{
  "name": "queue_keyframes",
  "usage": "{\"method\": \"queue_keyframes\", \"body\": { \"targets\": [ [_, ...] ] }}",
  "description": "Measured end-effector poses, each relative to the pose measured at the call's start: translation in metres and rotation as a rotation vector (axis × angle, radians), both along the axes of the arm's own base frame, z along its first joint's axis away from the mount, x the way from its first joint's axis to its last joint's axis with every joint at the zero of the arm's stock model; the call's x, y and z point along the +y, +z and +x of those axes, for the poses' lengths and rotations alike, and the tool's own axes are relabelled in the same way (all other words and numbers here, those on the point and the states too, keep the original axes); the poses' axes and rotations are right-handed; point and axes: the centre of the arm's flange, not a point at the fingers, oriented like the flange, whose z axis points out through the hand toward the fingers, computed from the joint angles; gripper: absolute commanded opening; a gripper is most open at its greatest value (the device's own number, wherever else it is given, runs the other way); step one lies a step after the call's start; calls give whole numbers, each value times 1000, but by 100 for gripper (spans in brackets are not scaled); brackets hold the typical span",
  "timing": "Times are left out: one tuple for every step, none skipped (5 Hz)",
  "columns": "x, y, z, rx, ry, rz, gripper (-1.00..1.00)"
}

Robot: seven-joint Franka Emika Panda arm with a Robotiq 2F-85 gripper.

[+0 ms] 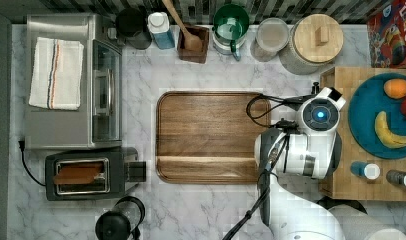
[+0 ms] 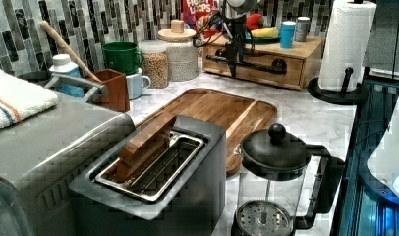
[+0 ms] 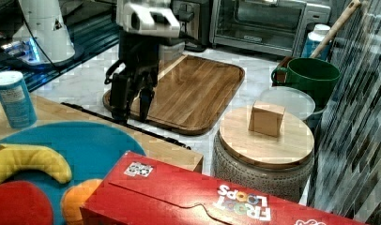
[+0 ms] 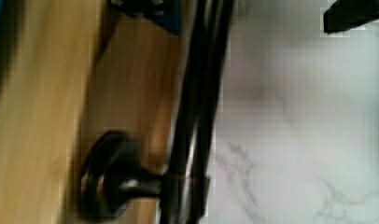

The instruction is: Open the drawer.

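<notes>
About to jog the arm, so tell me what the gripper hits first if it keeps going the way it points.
Most likely the drawer's black handle: the gripper points down right at the bar, fingers either side. Depth is unclear; below it lies the counter.

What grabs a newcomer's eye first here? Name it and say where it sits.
The white robot arm reaches down over the bamboo drawer, its gripper at the long black bar handle. In the top view's middle lies a dark wooden tray on the marble counter. A red cereal box fills the right view's foreground.
</notes>
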Motion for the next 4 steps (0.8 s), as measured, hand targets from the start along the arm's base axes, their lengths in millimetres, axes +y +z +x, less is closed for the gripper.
{"method": "queue_keyframes", "body": {
  "targets": [
    [1, -6, -2, 7, -19, 3, 100],
    [0, -4, -5, 84, -52, 20, 100],
    [-7, 1, -1, 58, -146, 84, 100],
    [-11, 3, 4, 38, -147, 118, 100]
  ]
}}
